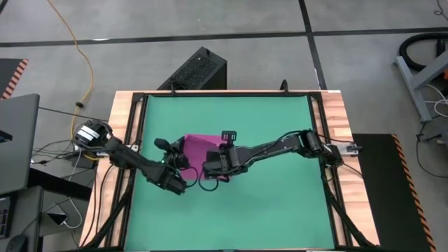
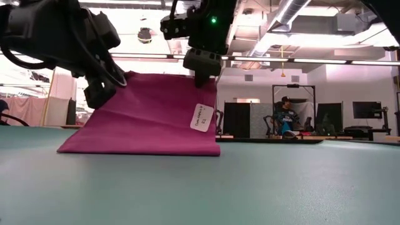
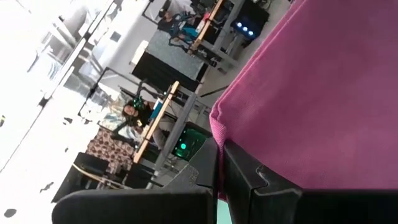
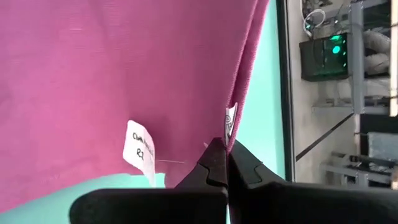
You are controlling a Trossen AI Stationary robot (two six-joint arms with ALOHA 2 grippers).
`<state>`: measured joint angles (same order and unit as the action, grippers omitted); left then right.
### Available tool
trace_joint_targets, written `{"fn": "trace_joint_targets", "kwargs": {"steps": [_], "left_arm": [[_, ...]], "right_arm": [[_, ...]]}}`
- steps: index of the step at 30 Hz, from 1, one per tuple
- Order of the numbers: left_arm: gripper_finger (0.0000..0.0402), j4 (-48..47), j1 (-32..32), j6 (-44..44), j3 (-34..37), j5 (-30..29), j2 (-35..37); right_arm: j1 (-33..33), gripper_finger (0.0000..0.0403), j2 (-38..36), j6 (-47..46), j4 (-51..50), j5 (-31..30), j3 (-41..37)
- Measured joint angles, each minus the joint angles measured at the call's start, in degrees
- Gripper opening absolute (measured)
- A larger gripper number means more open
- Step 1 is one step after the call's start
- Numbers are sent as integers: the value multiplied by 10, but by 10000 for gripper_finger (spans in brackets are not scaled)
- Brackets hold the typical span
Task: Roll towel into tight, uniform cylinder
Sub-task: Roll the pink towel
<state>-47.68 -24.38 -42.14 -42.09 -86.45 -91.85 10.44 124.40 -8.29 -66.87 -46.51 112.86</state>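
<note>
Only legible marking: small white tag (image 2: 201, 117) hanging at edge of magenta-pink soft cloth towel (image 2: 150, 115). Low view shows a line of dark handwriting, too small to read, w/ "21" below it. Right wrist view, same tag (image 4: 140, 149): handwritten letters approx. "CHM…", rest unclear, "R" + a further character below. No other text readable.

Your towel (image 2: 144, 119) is soft matt woven cloth with a white paper-like tag (image 2: 201, 117). The mat (image 1: 266, 203) looks smooth and matt, the counter (image 1: 336, 112) edge bare wood.
</note>
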Motion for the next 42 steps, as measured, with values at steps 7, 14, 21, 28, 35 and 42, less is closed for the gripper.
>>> {"fn": "trace_joint_targets", "kwargs": {"steps": [7, 14, 21, 28, 35, 42], "left_arm": [[0, 10, 4, -20, 0, 0, 0], [0, 72, 4, 4, 5, 11, -1], [0, 192, 5, 111, 41, 47, -1], [0, 207, 9, 119, 42, 61, -1], [0, 209, 21, 116, 42, 67, -1], [0, 219, 46, 121, 42, 75, -1]], "right_arm": [[-13, 5, 0, -8, -1, 2, 0], [-17, 5, 1, -22, -6, 24, 0], [-15, 5, 1, -26, -4, 32, 0], [-21, 6, 1, -28, 5, 33, -5], [-24, 6, 2, -24, 54, 34, -53], [-31, 7, 1, -22, 76, 33, -64]]}}
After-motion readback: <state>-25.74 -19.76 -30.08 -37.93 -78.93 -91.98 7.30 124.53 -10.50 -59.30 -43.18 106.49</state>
